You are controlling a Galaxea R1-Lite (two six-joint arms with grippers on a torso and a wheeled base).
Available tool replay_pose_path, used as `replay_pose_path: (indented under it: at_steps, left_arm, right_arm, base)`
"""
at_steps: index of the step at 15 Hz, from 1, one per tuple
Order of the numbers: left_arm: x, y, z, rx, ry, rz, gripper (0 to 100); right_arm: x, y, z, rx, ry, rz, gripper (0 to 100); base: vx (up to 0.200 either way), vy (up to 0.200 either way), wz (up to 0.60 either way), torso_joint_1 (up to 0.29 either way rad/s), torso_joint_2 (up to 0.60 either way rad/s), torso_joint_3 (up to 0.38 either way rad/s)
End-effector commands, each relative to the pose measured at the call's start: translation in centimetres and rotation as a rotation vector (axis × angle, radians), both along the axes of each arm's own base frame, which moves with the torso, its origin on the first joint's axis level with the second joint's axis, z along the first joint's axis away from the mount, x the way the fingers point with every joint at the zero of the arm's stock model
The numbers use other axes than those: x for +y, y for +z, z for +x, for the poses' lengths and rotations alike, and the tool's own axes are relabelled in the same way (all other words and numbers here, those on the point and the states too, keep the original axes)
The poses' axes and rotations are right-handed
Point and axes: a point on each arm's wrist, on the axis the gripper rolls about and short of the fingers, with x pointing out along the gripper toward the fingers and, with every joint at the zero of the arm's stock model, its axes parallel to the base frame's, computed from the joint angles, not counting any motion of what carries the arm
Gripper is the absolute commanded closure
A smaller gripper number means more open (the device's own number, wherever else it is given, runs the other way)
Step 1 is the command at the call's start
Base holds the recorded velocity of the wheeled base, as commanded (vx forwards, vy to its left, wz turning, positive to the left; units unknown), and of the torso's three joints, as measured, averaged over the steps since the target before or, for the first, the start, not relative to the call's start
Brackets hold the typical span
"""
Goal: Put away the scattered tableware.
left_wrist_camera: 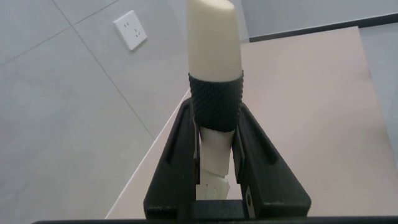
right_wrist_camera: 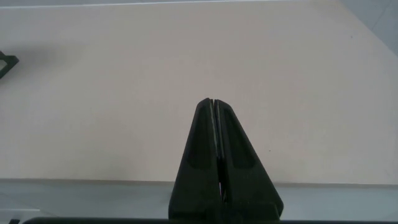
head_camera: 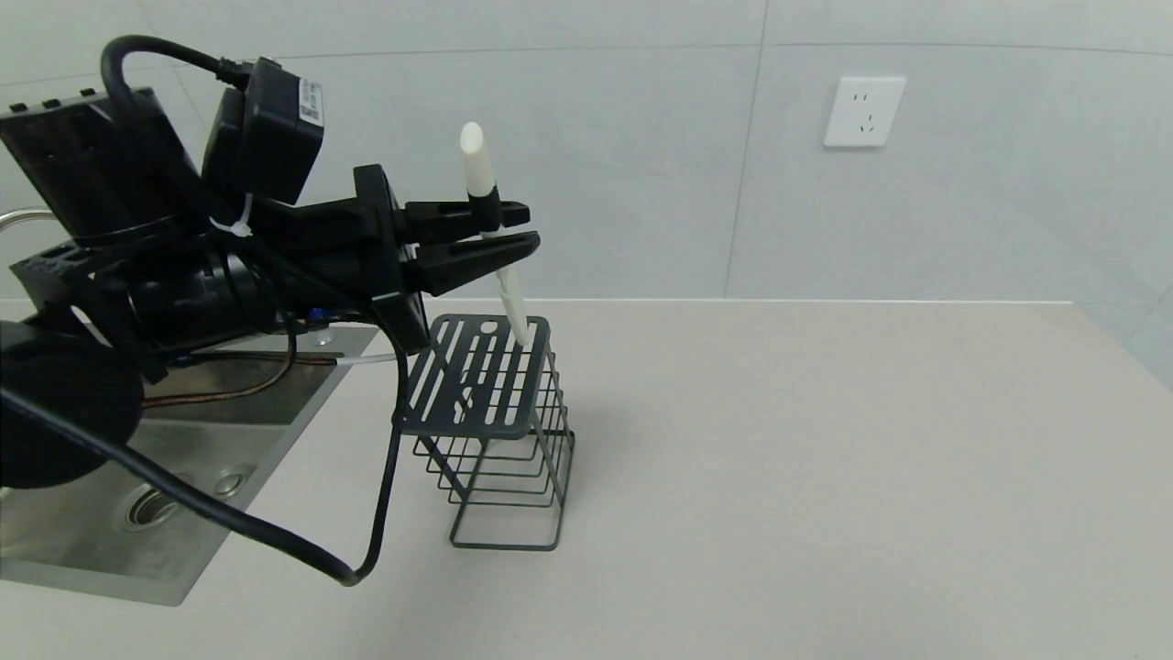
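Right now my left fingers [head_camera: 463, 257] are clamped narrowly on the white utensil [head_camera: 472, 151] at its black ribbed band. Its long axis is close to upright, rounded end up, and its lower tip slants down to the far corner of the slotted top of the wire rack [head_camera: 476, 380], just below my grip on the counter [head_camera: 825, 458]; I cannot tell whether the tip is already in a slot. The coming move, I judge, turns on that tip lining up with a slot, so it falls to this arm, while my right fingers [right_wrist_camera: 199, 146] are pressed together on nothing, well apart from the rack.
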Motion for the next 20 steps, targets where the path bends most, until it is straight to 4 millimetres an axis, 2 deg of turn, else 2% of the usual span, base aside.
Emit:
replay_pose_path:
  at_steps: [1,20]
  left_arm:
    - [-0.01,-0.23,0.19,0.007,0.003,0.002,100]
    - [-0.16,-0.97,0.68,0.025,0.003,0.011,100]
  right_arm:
    - [0.00,0.01,0.00,-0.001,-0.001,0.000,100]
    - [0.01,0.01,0.00,-0.001,0.000,0.000,100]
  base:
    - [0.000,0.000,0.00,0.000,0.00,0.000]
    - [0.000,0.000,0.00,0.000,0.00,0.000]
